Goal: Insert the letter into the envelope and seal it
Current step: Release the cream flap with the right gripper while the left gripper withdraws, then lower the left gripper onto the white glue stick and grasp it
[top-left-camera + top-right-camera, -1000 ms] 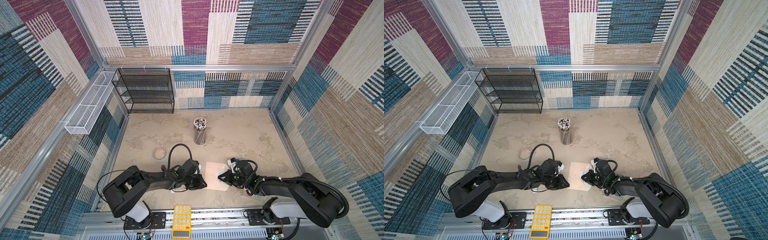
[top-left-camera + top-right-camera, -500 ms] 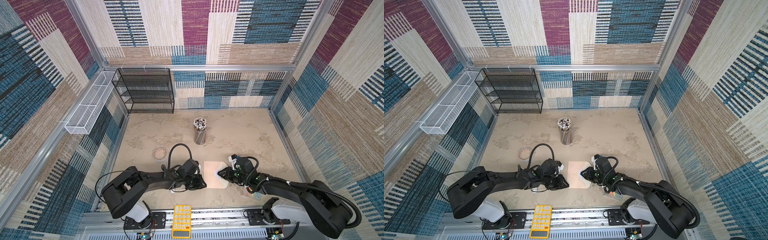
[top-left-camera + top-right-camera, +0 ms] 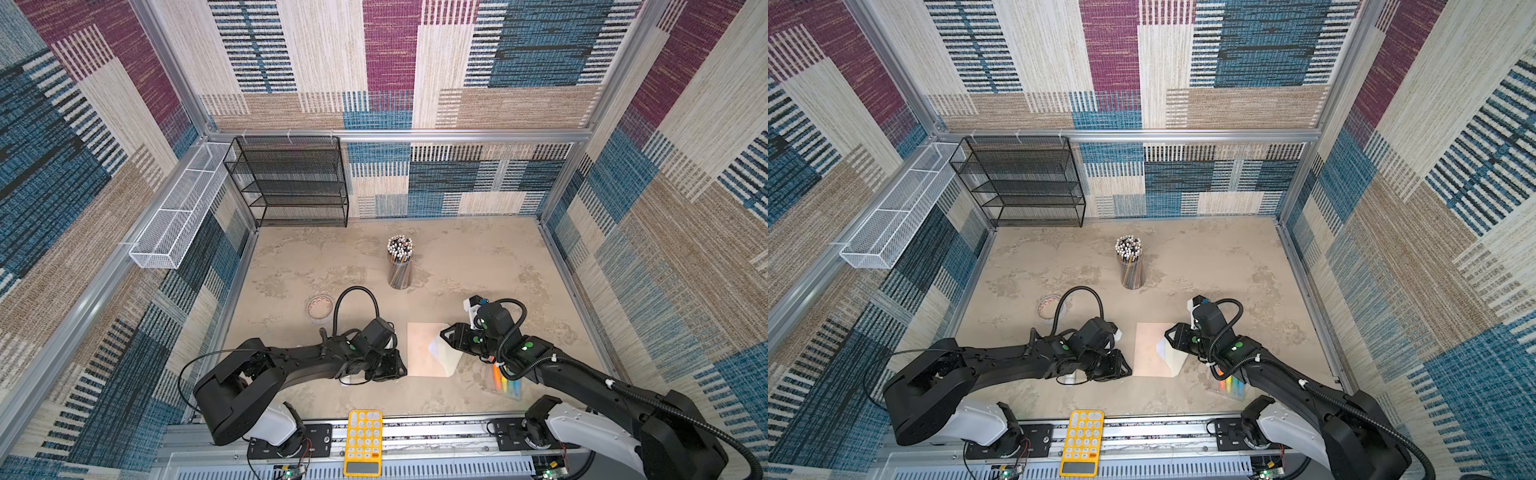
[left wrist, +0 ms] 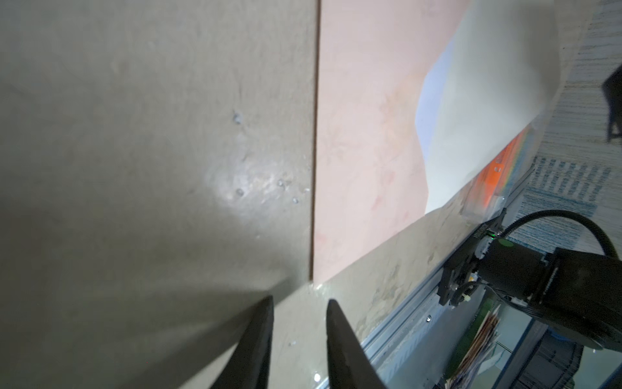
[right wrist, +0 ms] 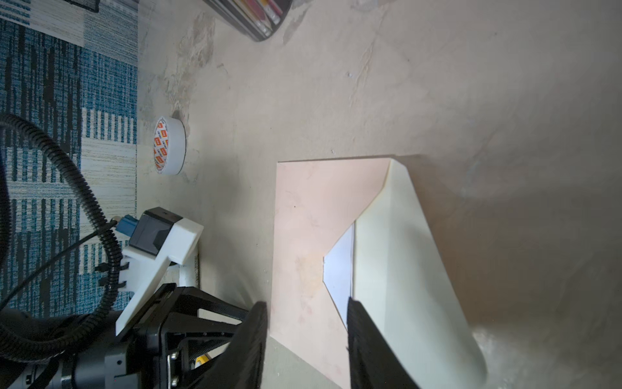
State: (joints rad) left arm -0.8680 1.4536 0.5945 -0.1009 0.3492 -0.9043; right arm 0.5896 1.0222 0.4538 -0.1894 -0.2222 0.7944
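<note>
The peach-tan envelope [image 3: 424, 351] [image 3: 1148, 351] lies flat on the table between both arms. Its cream flap [image 5: 404, 252] [image 3: 448, 360] stands half raised along the right edge. A white sliver of the letter [image 5: 340, 266] [image 4: 429, 111] shows in the pocket's mouth; the rest is hidden inside. My right gripper [image 5: 306, 303] [image 3: 442, 332] hangs open over the envelope's far right corner, holding nothing. One of its fingers [image 5: 356, 323] sits by the flap's fold. My left gripper [image 4: 300, 299] [image 3: 401, 368] is open a little, empty, low at the envelope's near left corner.
A pencil cup [image 3: 400, 266] stands behind the envelope and a tape roll [image 3: 320, 306] lies at left. A pack of coloured markers [image 3: 505, 382] lies under my right arm. A yellow calculator [image 3: 363, 442] sits on the front rail. A black mesh shelf [image 3: 291, 183] stands at the back left.
My right gripper has opened and shifted a little toward the back. The left jaws have widened slightly beside the envelope.
</note>
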